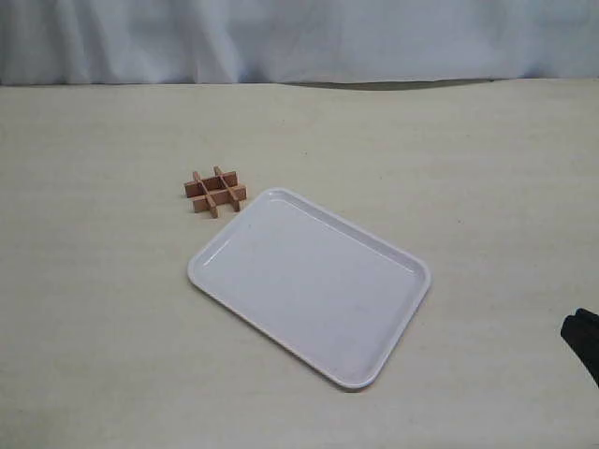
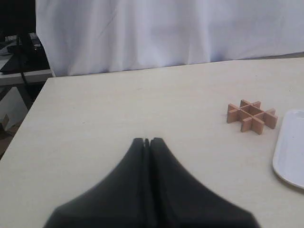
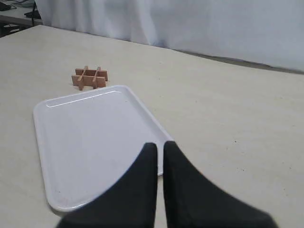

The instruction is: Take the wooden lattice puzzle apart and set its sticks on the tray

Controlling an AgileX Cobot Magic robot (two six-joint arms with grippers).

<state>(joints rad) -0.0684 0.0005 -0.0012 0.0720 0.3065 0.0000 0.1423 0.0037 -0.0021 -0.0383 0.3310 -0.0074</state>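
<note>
The wooden lattice puzzle (image 1: 215, 191) stands whole on the table, just off the far left corner of the white tray (image 1: 309, 281), which holds nothing. No loose sticks show. In the left wrist view my left gripper (image 2: 147, 140) is shut and holds nothing; the puzzle (image 2: 251, 115) lies well ahead and to one side, beside the tray's rim (image 2: 290, 152). My right gripper (image 3: 160, 145) hangs well to the right of the tray, its fingers nearly together with only a thin slit and nothing in it. The puzzle (image 3: 90, 77) sits beyond the tray's far end.
A white curtain (image 1: 299, 37) closes off the back of the beige table. A dark part of the right arm (image 1: 582, 339) pokes in at the right edge of the exterior view. Beyond the table's left edge stand dark furniture and cables (image 2: 19, 42).
</note>
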